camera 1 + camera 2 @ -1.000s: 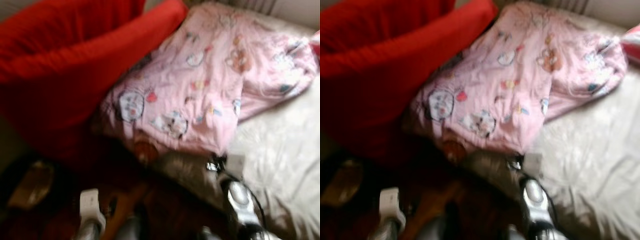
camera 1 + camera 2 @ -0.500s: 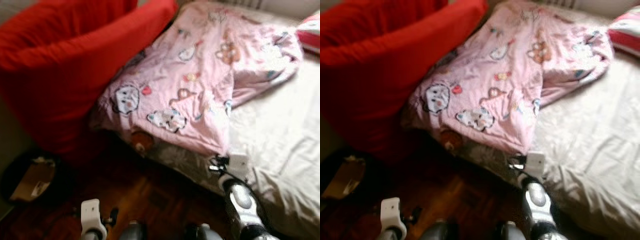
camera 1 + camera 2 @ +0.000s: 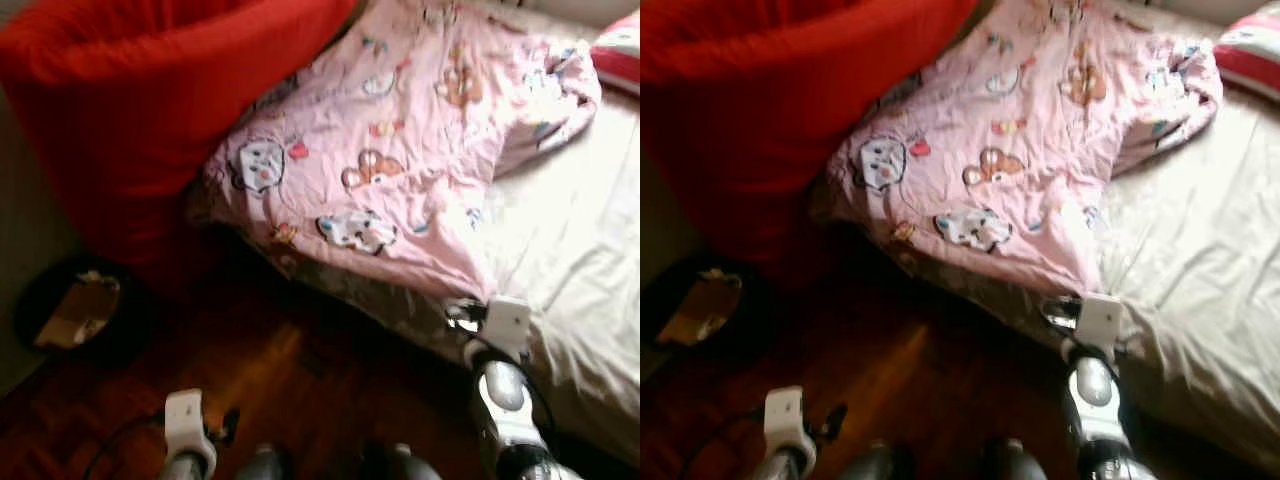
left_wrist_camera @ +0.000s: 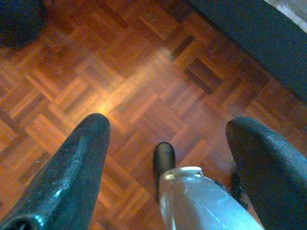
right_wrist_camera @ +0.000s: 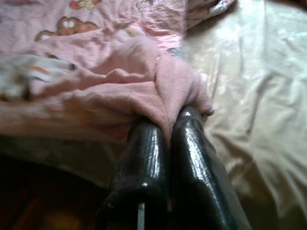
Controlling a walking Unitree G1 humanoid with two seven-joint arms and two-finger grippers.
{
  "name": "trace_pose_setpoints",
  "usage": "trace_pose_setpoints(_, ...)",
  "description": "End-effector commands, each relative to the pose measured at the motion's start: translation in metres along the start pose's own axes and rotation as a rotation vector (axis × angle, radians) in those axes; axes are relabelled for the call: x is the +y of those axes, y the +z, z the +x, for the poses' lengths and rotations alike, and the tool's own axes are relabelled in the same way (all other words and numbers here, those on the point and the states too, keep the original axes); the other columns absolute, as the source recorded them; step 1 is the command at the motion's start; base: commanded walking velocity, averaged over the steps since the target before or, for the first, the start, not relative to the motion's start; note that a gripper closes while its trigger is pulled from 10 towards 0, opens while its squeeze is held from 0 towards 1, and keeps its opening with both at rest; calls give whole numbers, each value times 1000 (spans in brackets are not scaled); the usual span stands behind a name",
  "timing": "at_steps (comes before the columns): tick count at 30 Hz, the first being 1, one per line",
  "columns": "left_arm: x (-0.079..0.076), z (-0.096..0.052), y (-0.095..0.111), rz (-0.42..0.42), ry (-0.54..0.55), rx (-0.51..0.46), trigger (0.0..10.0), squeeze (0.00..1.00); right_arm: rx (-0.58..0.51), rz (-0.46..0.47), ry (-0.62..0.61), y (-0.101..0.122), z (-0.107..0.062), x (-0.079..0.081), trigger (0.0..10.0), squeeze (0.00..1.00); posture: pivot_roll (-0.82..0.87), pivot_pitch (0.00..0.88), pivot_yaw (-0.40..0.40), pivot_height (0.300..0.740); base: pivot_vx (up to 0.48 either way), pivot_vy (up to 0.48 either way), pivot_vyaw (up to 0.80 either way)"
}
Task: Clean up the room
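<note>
At far left a dark bin (image 3: 70, 315) is sitting on the wood floor (image 4: 144, 72), and beside it a big red cushion (image 3: 150, 110) is leaning against the bed. The left gripper (image 4: 168, 153) is hanging idle low over the floor, its fingers (image 4: 72, 163) spread wide and holding nothing.

Further right, the pink blanket (image 3: 400, 150) is lying crumpled over the near corner of the bed, its edge drooping toward the floor by the cushion. The right gripper (image 5: 165, 127) is pinching the blanket's near edge, fingers clenched tight with a fold of pink cloth squeezed between them. Past it the pale sheet (image 3: 590, 250) is stretching away, and a red-striped pillow (image 3: 1250, 55) is peeking in at the far corner.

The grip looks thin: only a small pleat is caught, so a hard pull is likely to let the cloth slip out. The blanket may also be snagging under the cushion, and dragging it could tip the cushion or pull the sheet loose. The views are blurred, so the robot seems to be moving, which could jerk the hold.

The right arm is reaching forward and low, wrist just over the bed's edge, fingers pointing into the blanket.
</note>
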State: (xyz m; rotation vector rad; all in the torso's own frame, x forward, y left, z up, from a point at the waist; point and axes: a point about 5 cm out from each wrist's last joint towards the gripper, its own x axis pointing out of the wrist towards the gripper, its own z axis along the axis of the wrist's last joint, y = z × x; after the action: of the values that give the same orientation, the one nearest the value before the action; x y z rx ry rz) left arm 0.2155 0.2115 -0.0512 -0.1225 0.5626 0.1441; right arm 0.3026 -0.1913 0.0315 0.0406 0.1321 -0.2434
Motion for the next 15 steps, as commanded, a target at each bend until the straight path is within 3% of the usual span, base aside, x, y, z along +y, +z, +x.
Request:
trace_pose_setpoints(1, 4, -6, -13, -3, 17, 43, 10000, 0, 11, -15, -16, -4, -3, -2, 10000, 0, 26, 236, 16, 740, -259, 0, 0)
trace_pose_setpoints(6, 4, -6, -13, -3, 17, 44, 10000, 0, 6, -17, -40, -3, -2, -5, 10000, 0, 27, 230, 17, 740, -261, 0, 0)
trace_pose_setpoints(15, 4, -6, -14, 4, 15, 48, 10000, 0, -42, -48, -138, 4, -1, -17, 10000, 0, 27, 225, 16, 740, 0, 0, 0)
